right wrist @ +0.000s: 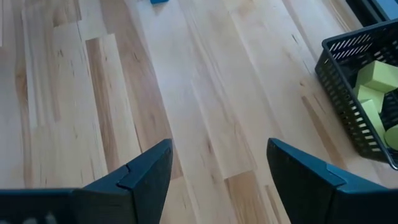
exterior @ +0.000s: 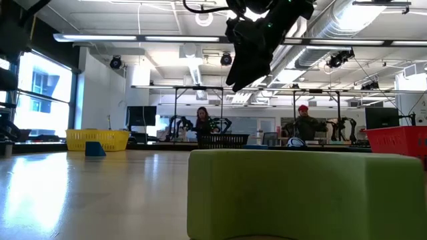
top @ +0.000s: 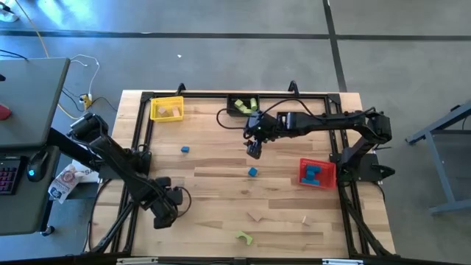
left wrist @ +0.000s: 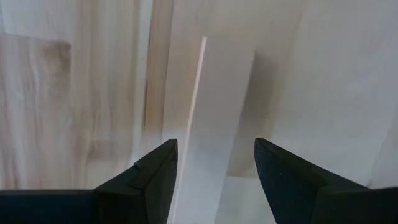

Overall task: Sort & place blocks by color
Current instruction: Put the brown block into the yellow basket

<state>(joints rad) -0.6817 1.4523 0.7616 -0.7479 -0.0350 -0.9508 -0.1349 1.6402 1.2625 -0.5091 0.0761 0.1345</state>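
Loose blocks lie on the wooden table: two blue ones (top: 185,149) (top: 252,171), three tan ones (top: 255,216) (top: 304,220) and a green one (top: 244,237) near the front edge. My left gripper (top: 163,213) points down over the table's front left, open. In the left wrist view its fingers stand on either side of a pale tan bar (left wrist: 217,118) that lies flat on the table, with a gap showing beside it. My right gripper (top: 254,152) hangs open above the table's middle, nothing between its fingers (right wrist: 217,155).
A yellow bin (top: 167,109) with tan blocks stands at the far left, a black bin (top: 243,104) with green blocks at the far middle, and a red bin (top: 316,174) with blue blocks at the right. Beyond the table, people (exterior: 305,123) sit in the room.
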